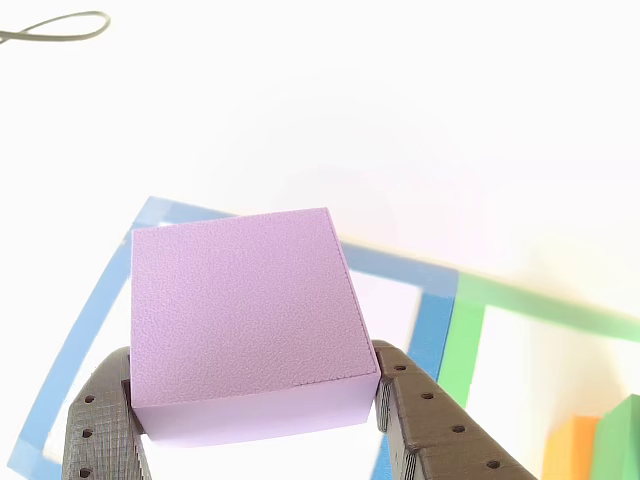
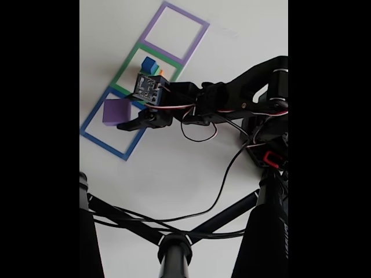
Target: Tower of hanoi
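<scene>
purple block clamped over the blue square

in the other view the purple block (image 1: 245,315) sits in the centre of the frame, its broad top face turned to the camera. the gripper (image 1: 255,400) closes on it: one dark ribbed finger (image 1: 100,420) presses the block's lower left side and the other presses its lower right side, both rising from the bottom edge. behind the block lies the blue tape square (image 1: 85,345), running from the left edge to right of centre, and next to it the green tape square (image 1: 465,345). an orange block (image 1: 570,450) and a green block (image 1: 620,440) show in the lower right corner, touching each other.

in the fixed view the purple block (image 2: 116,111) lies within the blue tape square (image 2: 104,142) at the left of the frame, with the gripper (image 2: 124,119) at its right side. whether it rests on the table (image 2: 174,174) or hangs just above cannot be told. a small blue cube (image 2: 149,63) stands in the green tape square (image 2: 128,61), above centre. the purple tape square (image 2: 174,32) lies at the upper middle.
</scene>
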{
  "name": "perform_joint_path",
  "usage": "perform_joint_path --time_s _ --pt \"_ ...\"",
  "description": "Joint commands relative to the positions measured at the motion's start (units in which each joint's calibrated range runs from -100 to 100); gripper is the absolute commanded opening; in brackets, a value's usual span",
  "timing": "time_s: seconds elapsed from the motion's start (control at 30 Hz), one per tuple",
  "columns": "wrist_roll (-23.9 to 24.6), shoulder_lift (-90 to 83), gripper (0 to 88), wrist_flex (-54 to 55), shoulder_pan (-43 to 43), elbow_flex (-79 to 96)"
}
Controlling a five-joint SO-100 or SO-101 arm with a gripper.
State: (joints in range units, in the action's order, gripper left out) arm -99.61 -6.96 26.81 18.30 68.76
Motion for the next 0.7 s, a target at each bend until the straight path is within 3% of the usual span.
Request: perform_joint_path --time_s 0.0,0.67 --pt "-0.4 4.5 12.0 8.7 0.3 -0.5" --pt "-0.4 20.4 11.7 23.2 1.9 -3.8"
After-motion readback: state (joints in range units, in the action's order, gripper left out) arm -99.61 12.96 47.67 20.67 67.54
